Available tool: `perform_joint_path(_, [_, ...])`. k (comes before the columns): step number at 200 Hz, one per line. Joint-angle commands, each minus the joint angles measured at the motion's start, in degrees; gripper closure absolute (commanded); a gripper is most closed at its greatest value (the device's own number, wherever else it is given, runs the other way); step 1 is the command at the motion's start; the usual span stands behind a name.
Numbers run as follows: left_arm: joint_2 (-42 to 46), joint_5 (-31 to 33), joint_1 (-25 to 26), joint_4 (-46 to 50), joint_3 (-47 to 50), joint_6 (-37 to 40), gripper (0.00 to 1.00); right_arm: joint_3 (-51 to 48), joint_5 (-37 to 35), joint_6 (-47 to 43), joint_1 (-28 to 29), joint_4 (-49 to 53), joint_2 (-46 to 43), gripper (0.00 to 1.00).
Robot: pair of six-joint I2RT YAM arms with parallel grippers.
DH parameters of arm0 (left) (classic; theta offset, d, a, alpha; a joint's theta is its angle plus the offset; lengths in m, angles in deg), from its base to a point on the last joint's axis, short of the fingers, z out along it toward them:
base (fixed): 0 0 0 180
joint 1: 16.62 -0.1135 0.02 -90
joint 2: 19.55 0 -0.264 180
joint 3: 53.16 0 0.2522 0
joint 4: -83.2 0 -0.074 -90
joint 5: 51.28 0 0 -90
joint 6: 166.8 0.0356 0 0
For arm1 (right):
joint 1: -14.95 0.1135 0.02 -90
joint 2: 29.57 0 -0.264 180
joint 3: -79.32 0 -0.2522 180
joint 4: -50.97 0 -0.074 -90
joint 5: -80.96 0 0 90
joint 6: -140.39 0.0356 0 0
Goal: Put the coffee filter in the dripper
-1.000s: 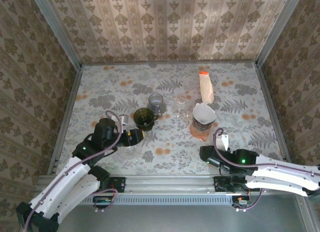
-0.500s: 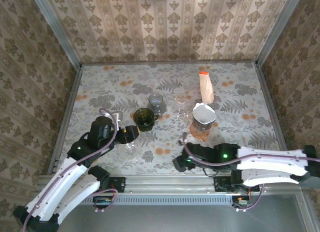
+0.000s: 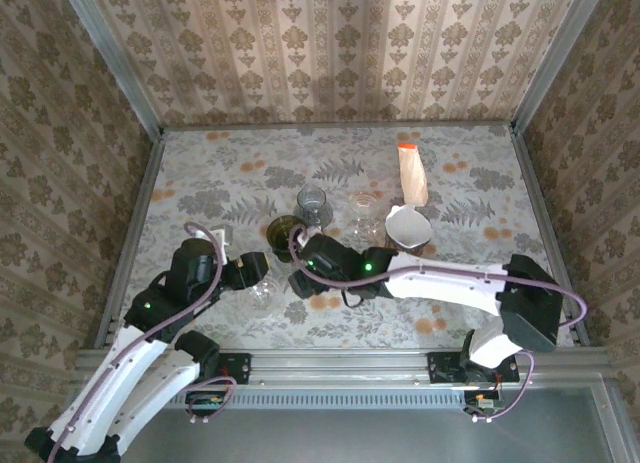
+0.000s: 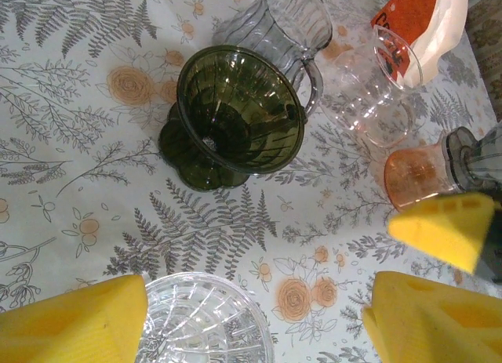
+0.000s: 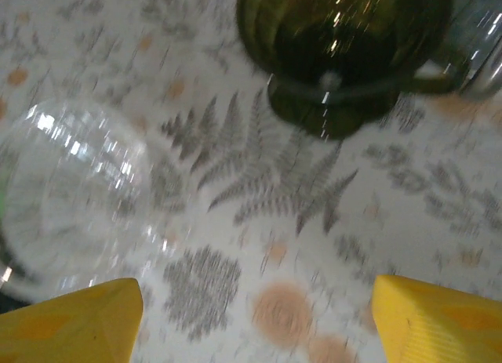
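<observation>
Right pincer (image 5: 252, 320) hangs low over the flowered desk (image 3: 200, 173) with its yellow pads spread wide and nothing between them, just at 6 o'clock of the dark green glass dripper (image 3: 287, 233). The left pincer (image 4: 251, 324) is likewise wide open and empty above a clear cut-glass bowl (image 4: 205, 322), at about 7 o'clock of the dripper. What looks to be the white paper coffee filter (image 3: 407, 226) stands as an open cone in the mouth of an orange-and-grey glass carafe (image 4: 414, 173), well apart from the dripper at its 3 o'clock, so fetching it is still to come. To do that well, I would nip a single wall of the paper near its rim, lightly enough not to crease it, and lift straight up before carrying it toward 9 o'clock. The path should pass on the near side of the clear glass tumbler (image 3: 364, 213) and the grey ribbed glass jug (image 3: 314, 205), which sits just beside the dripper at 1 o'clock. Lower it point-first and release once the cone seats.
</observation>
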Motion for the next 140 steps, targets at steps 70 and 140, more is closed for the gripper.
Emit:
perform_joint_path(70, [1.4,-3.0,-0.8,-2.7,2.7,-0.5,0.25,13.8,-15.4,6.8,-9.5,1.8,14.2,0.46])
perform_joint_path(140, [1.1,-4.1,-1.4,-4.4,3.6,-0.5,0.24,18.8,-13.3,6.3,-13.8,2.0,21.1,0.47])
